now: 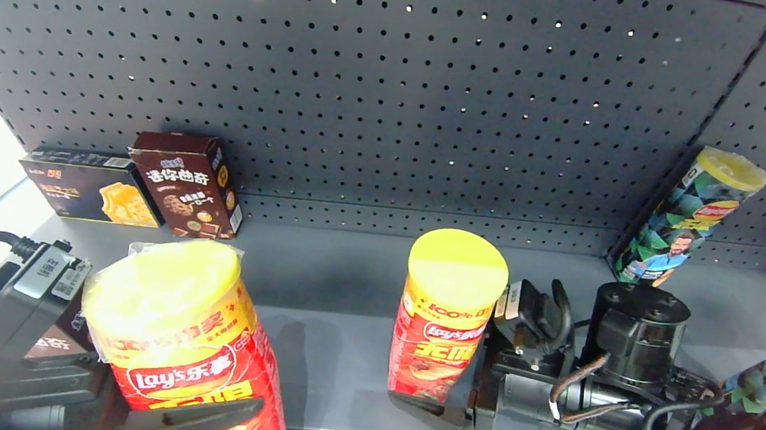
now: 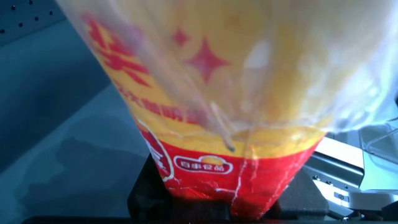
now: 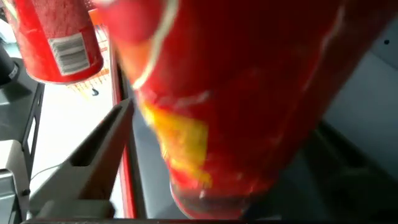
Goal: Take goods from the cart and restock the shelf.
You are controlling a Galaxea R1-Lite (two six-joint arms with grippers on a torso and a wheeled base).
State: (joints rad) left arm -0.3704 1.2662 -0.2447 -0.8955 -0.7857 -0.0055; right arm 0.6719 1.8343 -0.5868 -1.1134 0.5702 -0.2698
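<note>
Grey pegboard shelf (image 1: 334, 338). At lower left, the left pincer (image 1: 184, 415) clamps a wrapped can (image 1: 179, 329). The right pincer (image 1: 443, 392), jaws apart, flanks the centre can (image 1: 447, 314) near the front edge. Brushing it while withdrawing could topple it off.

likely a shop: pegboard-backed shelf (image 1: 348, 275) stocked with chip cans (image 1: 446, 321) and cookie boxes (image 1: 187, 184).

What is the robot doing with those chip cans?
It is restocking a shop shelf. Its left gripper holds a red chip can with a yellow lid, out in front of the shelf's edge. Its right gripper is at a second red can, which stands upright on the shelf. Two snack boxes and a green can standing near the back panel sit there too.
</note>
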